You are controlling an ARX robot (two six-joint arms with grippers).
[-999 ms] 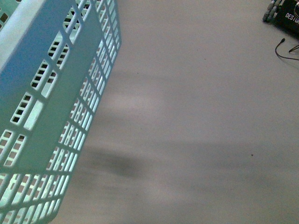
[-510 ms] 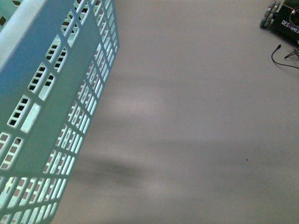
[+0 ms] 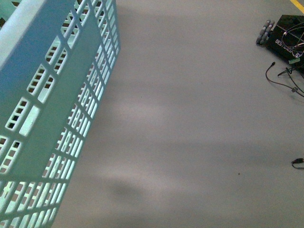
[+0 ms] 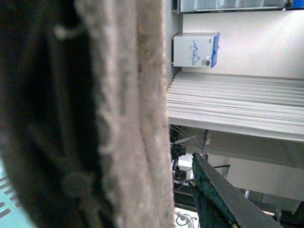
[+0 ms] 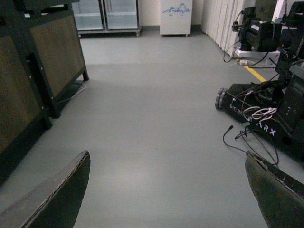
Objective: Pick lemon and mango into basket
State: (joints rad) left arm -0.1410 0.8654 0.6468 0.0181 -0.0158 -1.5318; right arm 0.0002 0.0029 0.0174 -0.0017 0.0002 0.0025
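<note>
basket (image 3: 47, 95) fills front view's left, over bare floor (image 3: 190, 118); lemon and mango not in any view. right pincer (image 5: 166, 190) wide apart, empty. left pincer (image 4: 216, 190): can't tell, fuzzy brown strap (image 4: 133, 118) blocks cam. suggest: find fruit first, then close across its short axis

Grey floor (image 3: 190, 118), black wheeled base (image 5: 259, 102), white cabinet (image 5: 176, 16)

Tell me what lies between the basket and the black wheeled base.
Front view: only bare grey floor, faintly shadowed, separates the basket from the black wheeled base.
</note>
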